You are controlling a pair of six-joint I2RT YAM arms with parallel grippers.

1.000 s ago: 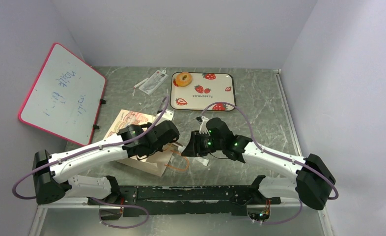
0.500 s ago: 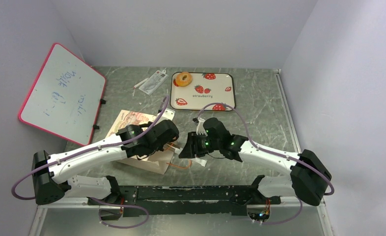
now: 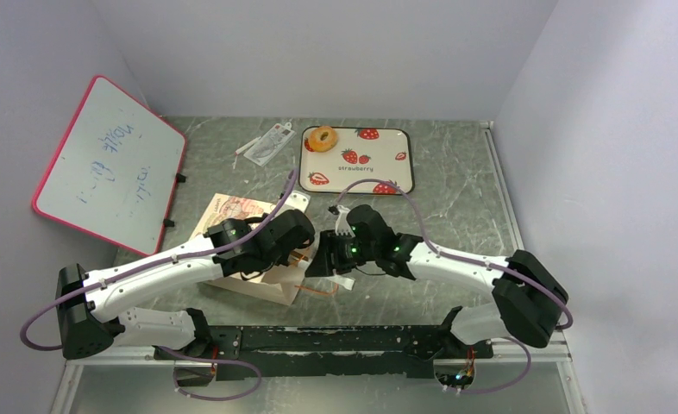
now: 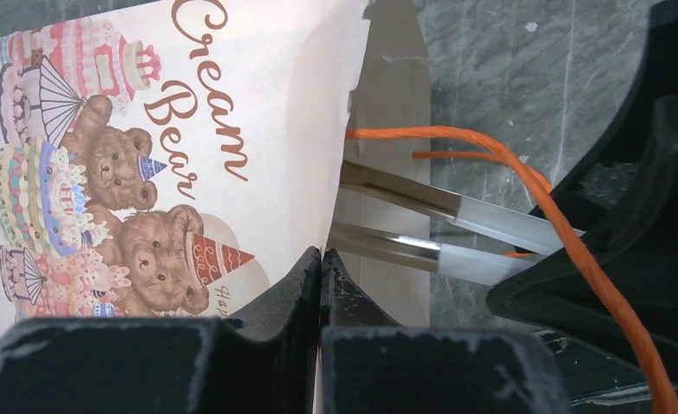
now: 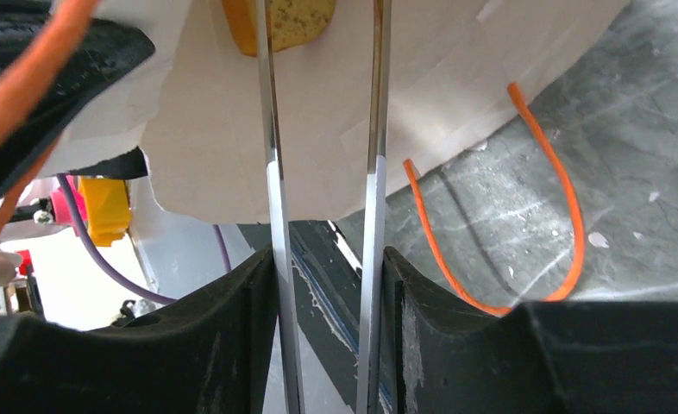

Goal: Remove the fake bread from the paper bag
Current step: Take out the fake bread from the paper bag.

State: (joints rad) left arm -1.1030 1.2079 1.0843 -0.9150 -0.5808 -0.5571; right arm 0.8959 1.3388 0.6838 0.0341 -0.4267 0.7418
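The paper bag lies on its side, bear print up, orange handles trailing. My left gripper is shut on the bag's mouth edge and holds it up; in the top view it sits over the bag. My right gripper holds metal tongs, whose two arms reach into the bag's mouth. An orange piece of fake bread sits between the tong tips inside the bag. One ring-shaped bread lies on the tray.
A white strawberry-print tray lies at the back centre. A clear plastic packet lies left of it. A red-framed whiteboard leans at the left wall. Both arms meet close together over the near middle of the table.
My right gripper has moved left toward the bag, pushing the tongs further into its mouth. My left gripper has stayed put on the bag's edge.
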